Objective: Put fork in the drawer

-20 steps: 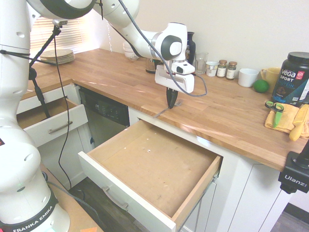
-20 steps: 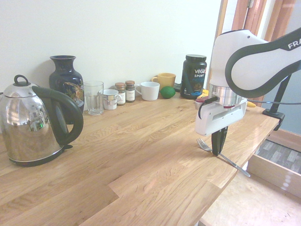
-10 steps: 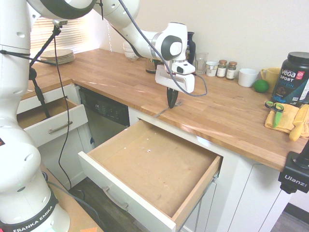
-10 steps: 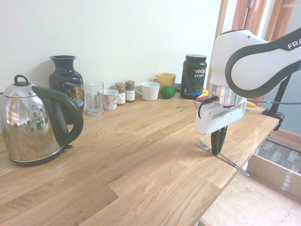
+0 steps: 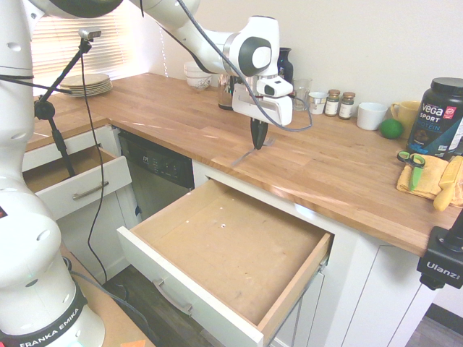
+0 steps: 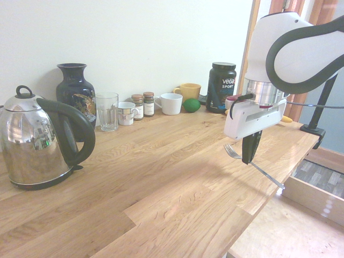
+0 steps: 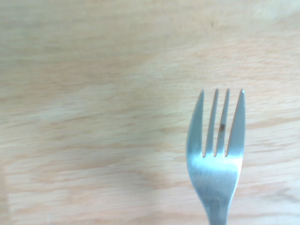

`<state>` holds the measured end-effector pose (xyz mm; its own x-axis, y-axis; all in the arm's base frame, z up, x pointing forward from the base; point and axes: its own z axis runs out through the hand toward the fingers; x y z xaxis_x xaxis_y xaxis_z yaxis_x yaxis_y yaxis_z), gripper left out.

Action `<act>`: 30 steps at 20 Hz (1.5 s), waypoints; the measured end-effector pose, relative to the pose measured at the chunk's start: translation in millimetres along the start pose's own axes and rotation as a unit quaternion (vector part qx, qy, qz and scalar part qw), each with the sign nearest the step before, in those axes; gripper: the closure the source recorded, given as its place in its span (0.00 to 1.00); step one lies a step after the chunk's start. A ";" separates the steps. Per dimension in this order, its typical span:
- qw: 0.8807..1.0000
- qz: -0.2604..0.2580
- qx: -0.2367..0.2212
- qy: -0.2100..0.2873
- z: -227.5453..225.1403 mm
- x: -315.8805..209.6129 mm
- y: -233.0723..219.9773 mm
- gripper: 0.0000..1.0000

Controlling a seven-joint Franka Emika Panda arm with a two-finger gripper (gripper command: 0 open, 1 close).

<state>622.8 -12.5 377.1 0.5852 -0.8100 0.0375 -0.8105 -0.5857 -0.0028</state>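
Silver metal makes up the whole fork [image 6: 269,176], so it should be stiff and hard to break. It looks thin and light, easy for the robot to carry. The metal is smooth, though, and the long handle could slip or turn if the pinch is weak. The best place to hold it is the slim part just behind the wide head, near the middle, so that neither end pulls down too much. The robot has it about there.

The black fingers of the gripper [image 6: 247,160] are closed on the fork, with its thin neck pinched between the tips. The fork sticks out on both sides of them. Its head, with the four points, is on the side toward the kettle [image 6: 37,142], and its handle reaches the other way, toward the edge of the wooden counter [image 5: 325,163]. The fork seems to be a little above the wood, with the handle end tipped lower than the head.

The big drawer [image 5: 228,249] is pulled open below the counter edge. The fork is not in it yet, and the handle end could bump the edge if the robot moves too low.
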 end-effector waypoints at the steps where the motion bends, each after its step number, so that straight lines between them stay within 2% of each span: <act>1: 1.000 0.000 0.001 0.000 -3.2 -2.3 2.4 1.00; 7: 1.000 -0.011 0.000 0.003 -16.0 -31.9 33.4 1.00; 11: 1.000 -0.015 -0.003 0.001 -15.3 -62.2 79.1 1.00; 14: 0.999 -0.038 0.003 0.002 -9.4 -85.6 116.6 1.00; 18: 0.998 -0.058 0.007 0.004 17.1 -110.7 170.8 1.00; 22: 0.999 -0.052 0.007 0.004 51.8 -116.4 211.4 1.00; 30: 0.999 -0.038 -0.005 0.005 125.5 -99.8 218.6 1.00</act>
<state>390.3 -63.3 247.3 0.6441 -0.7635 0.0468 -0.7646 -0.6445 0.0102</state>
